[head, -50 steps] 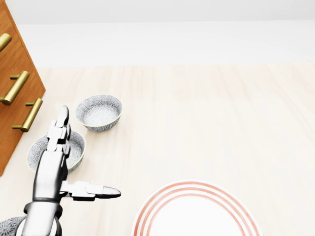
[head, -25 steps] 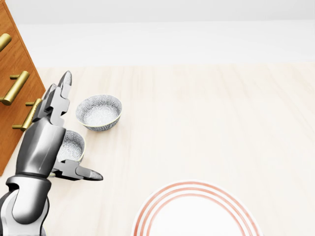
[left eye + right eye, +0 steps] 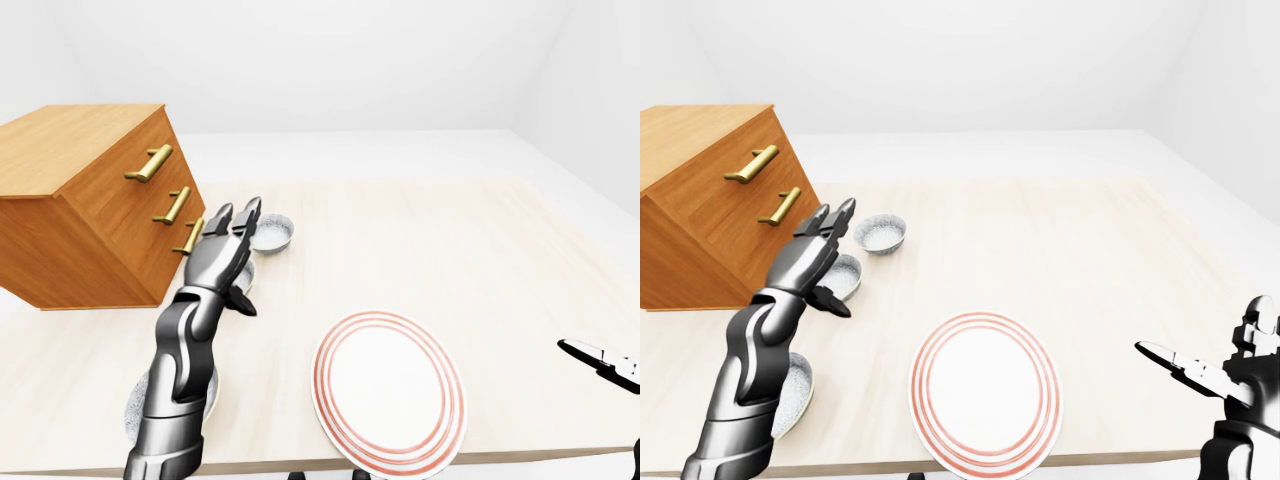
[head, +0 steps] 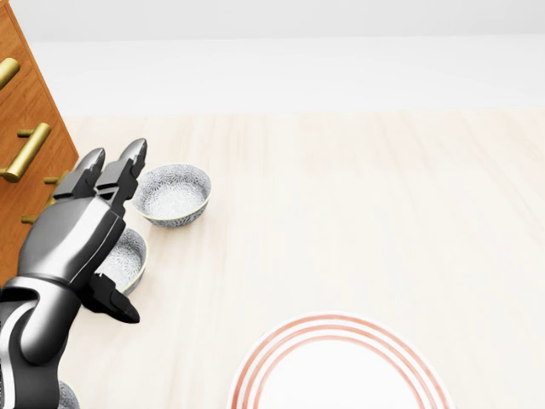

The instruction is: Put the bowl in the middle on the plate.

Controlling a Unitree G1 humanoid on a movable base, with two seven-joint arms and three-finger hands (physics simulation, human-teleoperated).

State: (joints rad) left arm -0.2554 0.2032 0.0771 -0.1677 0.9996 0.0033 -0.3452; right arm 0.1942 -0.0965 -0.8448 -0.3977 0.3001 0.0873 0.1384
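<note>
We see three patterned bowls in a row along the left side of the table (image 3: 1120,250), the row running from the table's near edge up toward the wooden drawer chest (image 3: 90,215). The middle bowl (image 4: 128,256) sits upright, mouth up, just beside the chest's lower corner; being round, it has no long axis we can name. Our left hand (image 4: 81,234) hangs over it and hides most of its left half, fingers (image 4: 128,166) spread and straight, thumb splayed toward the table's near edge, with nothing in its grasp. We cannot tell whether the hand touches the bowl's rim.

The far bowl (image 4: 171,194) stands upright just past the fingertips, apart from the middle one. The near bowl (image 3: 795,395) lies by the table's near edge, partly behind our left forearm.

The plate (image 3: 985,390), white with red rings, rests flat near the middle of the near edge, well apart from the bowls. Our right hand (image 3: 1225,375) hovers off the near right corner, fingers extended and holding nothing.
</note>
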